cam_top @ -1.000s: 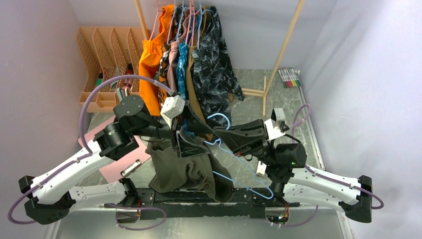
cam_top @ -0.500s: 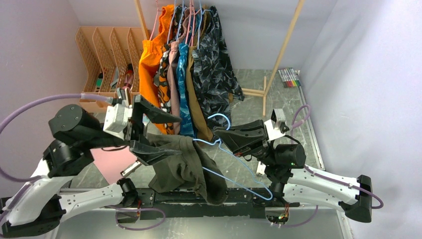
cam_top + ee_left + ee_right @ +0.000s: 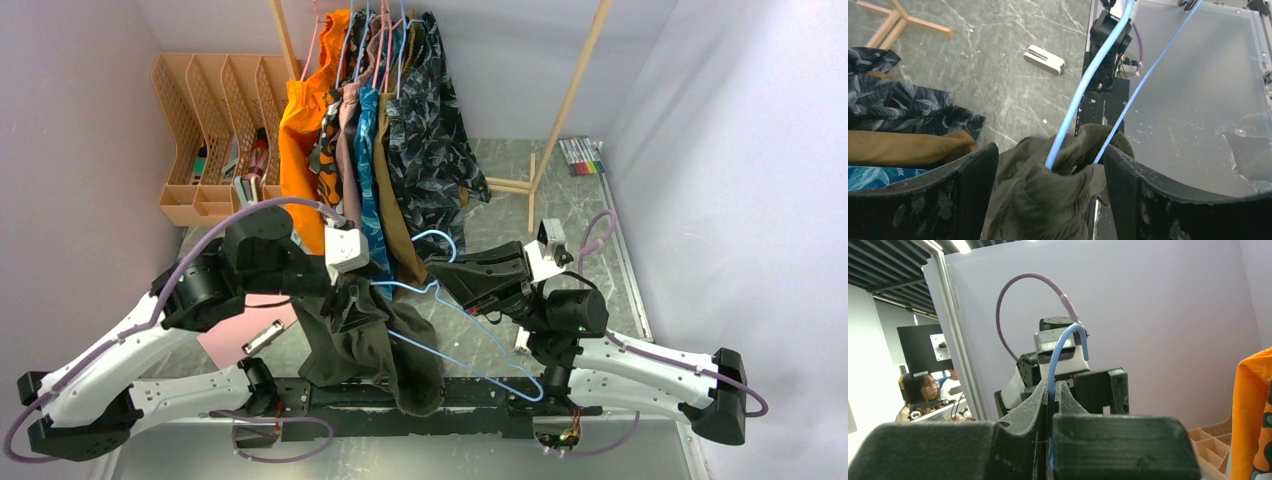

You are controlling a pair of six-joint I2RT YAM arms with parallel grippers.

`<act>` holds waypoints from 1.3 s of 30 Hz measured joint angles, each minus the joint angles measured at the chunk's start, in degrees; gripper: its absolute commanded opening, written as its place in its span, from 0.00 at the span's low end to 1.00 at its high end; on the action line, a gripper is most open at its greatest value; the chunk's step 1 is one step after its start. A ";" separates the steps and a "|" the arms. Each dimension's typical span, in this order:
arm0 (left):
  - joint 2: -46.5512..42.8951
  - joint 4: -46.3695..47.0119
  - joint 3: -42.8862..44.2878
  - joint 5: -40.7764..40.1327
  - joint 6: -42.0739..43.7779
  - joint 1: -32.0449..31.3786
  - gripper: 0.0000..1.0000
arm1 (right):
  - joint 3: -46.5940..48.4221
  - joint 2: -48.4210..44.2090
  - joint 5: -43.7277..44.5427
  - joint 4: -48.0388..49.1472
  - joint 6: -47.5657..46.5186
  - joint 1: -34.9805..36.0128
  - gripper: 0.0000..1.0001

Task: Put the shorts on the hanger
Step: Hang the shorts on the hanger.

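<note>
Left wrist: my left end effector [image 3: 1049, 150] sits spread astride the shorts [image 3: 1048, 205] on the hanger [image 3: 1083, 85]. The right end effector [image 3: 1054, 387] pinches it; I'd draw the fabric along gently.

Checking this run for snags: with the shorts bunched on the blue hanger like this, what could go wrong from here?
The shorts sit bunched over the wires of the hanger while the left gripper stands open around them, so they might slide off. Closing there could pinch a wire along with the fabric. The right gripper clamps only the hanger's thin neck, so it may twist.
</note>
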 measured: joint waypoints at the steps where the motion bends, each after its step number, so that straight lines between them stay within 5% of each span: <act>1: -0.04 -0.24 -0.07 -0.50 -0.02 0.00 0.85 | -0.26 -0.02 0.00 0.17 0.02 0.00 0.00; 8: -5.86 -1.38 3.52 -3.76 0.37 0.00 0.90 | -0.72 -0.11 0.02 0.33 0.11 0.00 0.00; 15: -9.66 -3.82 3.48 -5.57 1.09 0.00 0.84 | -0.74 -0.57 -0.02 0.13 0.09 0.00 0.00; 24: -4.35 -6.99 0.44 -7.58 4.22 0.00 0.67 | -0.76 -0.74 -0.57 -0.33 0.11 0.00 0.00; 30: -2.64 -7.02 0.52 -6.64 6.51 0.00 0.25 | -0.76 -0.90 -1.18 -0.63 0.15 0.00 0.00; 39: -1.14 -5.97 1.25 1.40 7.13 0.00 0.25 | -0.76 -2.43 -1.60 -1.14 0.22 0.00 0.00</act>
